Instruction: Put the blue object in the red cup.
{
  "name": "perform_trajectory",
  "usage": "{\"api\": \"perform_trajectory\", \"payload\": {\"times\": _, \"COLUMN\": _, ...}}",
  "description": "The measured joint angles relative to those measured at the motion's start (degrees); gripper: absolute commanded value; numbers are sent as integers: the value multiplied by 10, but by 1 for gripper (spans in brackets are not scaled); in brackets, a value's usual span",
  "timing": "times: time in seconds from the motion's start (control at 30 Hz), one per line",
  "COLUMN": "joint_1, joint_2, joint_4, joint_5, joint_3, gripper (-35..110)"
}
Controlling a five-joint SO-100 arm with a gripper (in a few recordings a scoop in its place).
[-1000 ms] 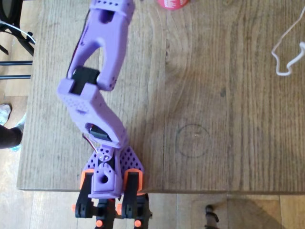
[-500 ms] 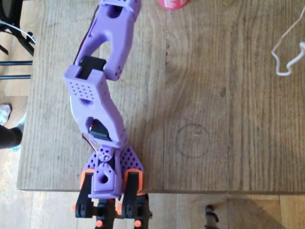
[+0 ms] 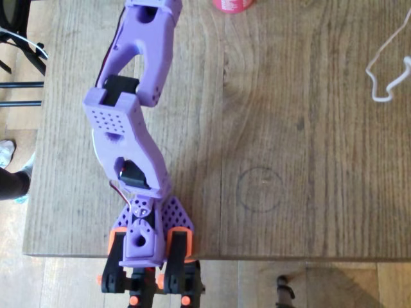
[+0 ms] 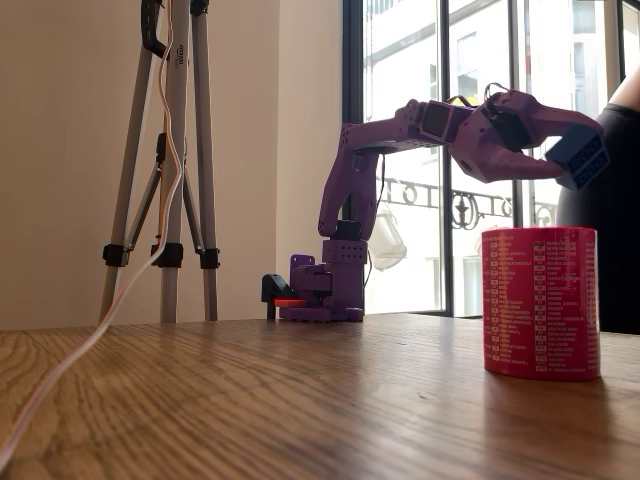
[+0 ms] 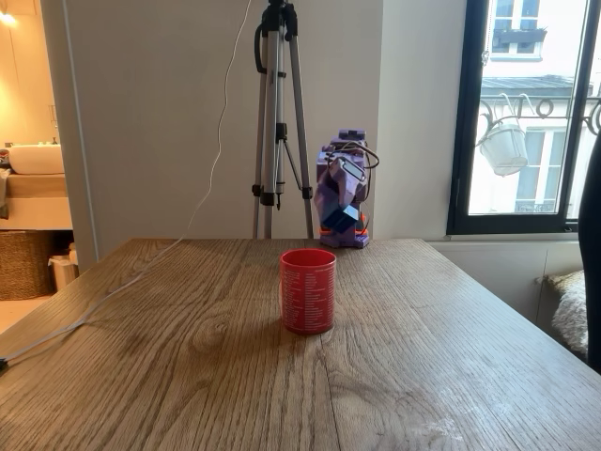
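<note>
- The table (image 5: 451,376) is broad wooden planks with strong grain and a faint pencilled circle (image 3: 259,188) on it in the overhead view.
- The arm (image 4: 350,170) is matte purple printed plastic, chunky and angular, with a perforated panel on one link; its base (image 3: 146,247) is clamped at the table's edge with orange and black parts.
- The red cup (image 4: 540,302) is a straight-sided cylinder with rows of small pale print around its wall. It stands upright on the table; in the overhead view only a slice of it (image 3: 232,5) shows at the top edge.
- The blue brick (image 4: 580,158) is a small square block with a grid of studs on one face, tilted.
- The gripper (image 4: 560,150) pinches the blue brick between its purple fingers, held high in the air.
- In the side fixed view the brick hangs above the cup's rim, toward its right side, well clear of it.
- In the front fixed view the brick (image 5: 342,222) sits in front of the folded arm, above and behind the cup (image 5: 307,290).
- A white cable (image 3: 385,64) lies loose on the table, and a metal tripod (image 5: 279,122) stands behind it.
</note>
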Motion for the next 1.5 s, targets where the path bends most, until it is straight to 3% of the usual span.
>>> {"api": "perform_trajectory", "payload": {"times": 0.47, "joint_1": 21, "joint_2": -13, "joint_4": 11, "joint_5": 3, "joint_3": 46, "gripper": 0}}
{"api": "perform_trajectory", "payload": {"times": 0.97, "joint_1": 47, "joint_2": -30, "joint_4": -53, "joint_5": 3, "joint_3": 46, "gripper": 1}}
{"api": "perform_trajectory", "payload": {"times": 1.07, "joint_1": 47, "joint_2": -31, "joint_4": -51, "joint_5": 3, "joint_3": 46, "gripper": 34}}
{"api": "perform_trajectory", "payload": {"times": 1.23, "joint_1": 55, "joint_2": -32, "joint_4": -22, "joint_5": 17, "joint_3": 46, "gripper": 46}}
{"api": "perform_trajectory", "payload": {"times": 1.43, "joint_1": 62, "joint_2": -31, "joint_4": -18, "joint_5": 18, "joint_3": 46, "gripper": 45}}
{"api": "perform_trajectory", "payload": {"times": 1.47, "joint_1": 62, "joint_2": -31, "joint_4": -16, "joint_5": 18, "joint_3": 46, "gripper": 41}}
{"api": "perform_trajectory", "payload": {"times": 1.5, "joint_1": 62, "joint_2": -31, "joint_4": -16, "joint_5": 18, "joint_3": 46, "gripper": 18}}
